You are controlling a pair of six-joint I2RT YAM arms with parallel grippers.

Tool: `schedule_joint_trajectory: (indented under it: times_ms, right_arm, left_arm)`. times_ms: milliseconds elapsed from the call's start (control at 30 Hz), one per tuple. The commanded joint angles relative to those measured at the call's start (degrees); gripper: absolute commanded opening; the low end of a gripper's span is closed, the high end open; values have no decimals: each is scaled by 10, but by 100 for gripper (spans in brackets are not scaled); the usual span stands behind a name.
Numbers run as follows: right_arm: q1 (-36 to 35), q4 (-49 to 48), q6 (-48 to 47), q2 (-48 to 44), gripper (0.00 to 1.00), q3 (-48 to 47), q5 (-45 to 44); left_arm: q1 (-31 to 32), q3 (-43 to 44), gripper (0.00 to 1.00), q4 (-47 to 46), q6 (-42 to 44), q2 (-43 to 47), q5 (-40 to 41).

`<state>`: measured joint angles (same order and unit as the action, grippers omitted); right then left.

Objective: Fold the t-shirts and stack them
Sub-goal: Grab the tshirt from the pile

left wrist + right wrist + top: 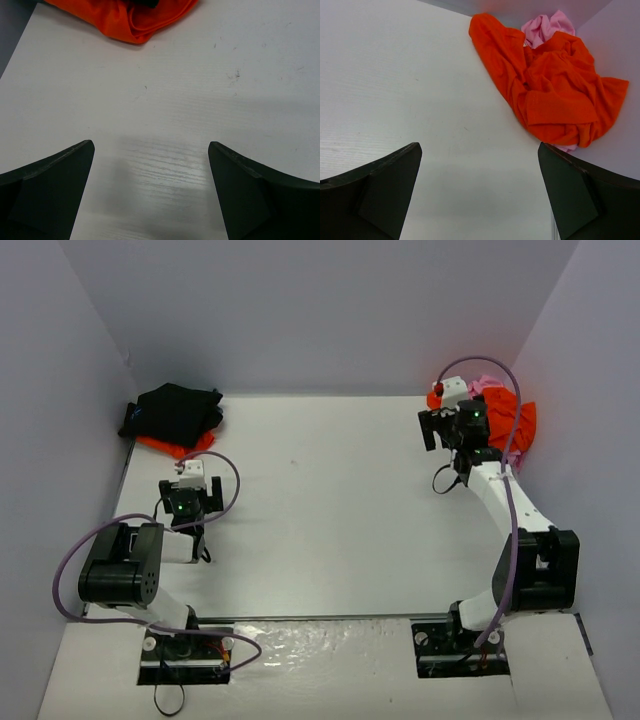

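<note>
A black t-shirt (173,412) lies on an orange-red t-shirt (165,445) at the table's back left corner. That orange-red shirt shows at the top of the left wrist view (135,20). A crumpled orange-red t-shirt (512,420) lies on a pink t-shirt (488,386) at the back right; both show in the right wrist view, orange-red (555,85) and pink (545,27). My left gripper (186,502) is open and empty over bare table, a little in front of the left pile (150,165). My right gripper (452,425) is open and empty just left of the right pile (479,170).
Grey walls close in the white table (320,510) at the left, back and right. The table's left edge shows in the left wrist view (15,55). Purple cables loop over both arms.
</note>
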<state>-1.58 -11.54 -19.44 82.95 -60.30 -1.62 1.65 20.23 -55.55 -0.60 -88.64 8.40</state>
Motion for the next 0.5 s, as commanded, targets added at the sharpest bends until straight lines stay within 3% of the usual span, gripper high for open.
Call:
schedule_joint_trajectory:
  times_ms: [0, 333, 467]
  right_arm:
    - [-8, 6, -23, 45, 99, -78, -69]
    - [3, 46, -59, 250, 99, -278, -223]
    - [31, 87, -65, 368, 92, -408, -246]
  left_arm:
    - [2, 25, 97, -36, 2, 12, -3]
    - [2, 24, 97, -35, 1, 13, -3]
    - [2, 25, 97, -35, 2, 12, -3]
